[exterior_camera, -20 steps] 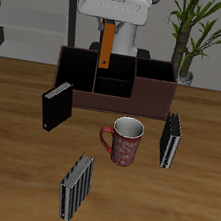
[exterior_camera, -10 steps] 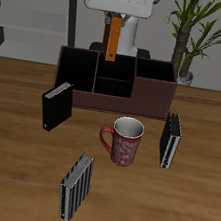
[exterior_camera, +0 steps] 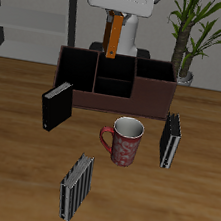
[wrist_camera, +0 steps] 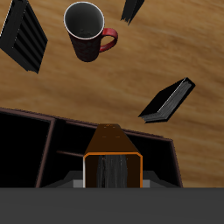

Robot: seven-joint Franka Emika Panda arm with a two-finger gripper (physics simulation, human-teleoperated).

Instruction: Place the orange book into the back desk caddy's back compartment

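Wood-grain brown worktop (exterior_camera: pixel 10 117); pale wall behind, a potted plant (exterior_camera: pixel 192 34) at the back near one end of the caddy.

Back desk caddy (exterior_camera: pixel 113 95): dark brown, low and wide, upright partitions, standing toward the rear of the worktop. Its back compartment (exterior_camera: pixel 113 66) is a narrow dark cell behind the middle front cell.

Orange book (exterior_camera: pixel 112 34): held upright in the air above the caddy, over the back compartment, its lower edge just above the rim and not yet inside. In the wrist view the book (wrist_camera: pixel 112 157) shows end-on, orange cover framing grey page edges, with the caddy's dark cells (wrist_camera: pixel 44 157) beneath it.

Claw (exterior_camera: pixel 118 15): pinching the orange book at its upper end; the fingers themselves are mostly covered by the white arm housing.

Other items, all in front of the caddy and clear of the compartment:
- Red patterned mug (exterior_camera: pixel 124 140), upright, just before the caddy's front wall.
- Black book (exterior_camera: pixel 54 107), standing on edge near the caddy's corner.
- Striped book (exterior_camera: pixel 170 139), upright beside the mug.
- Second striped book (exterior_camera: pixel 75 186), upright, nearer the worktop's front edge.

Compartment floor is in shadow, hard to make out.
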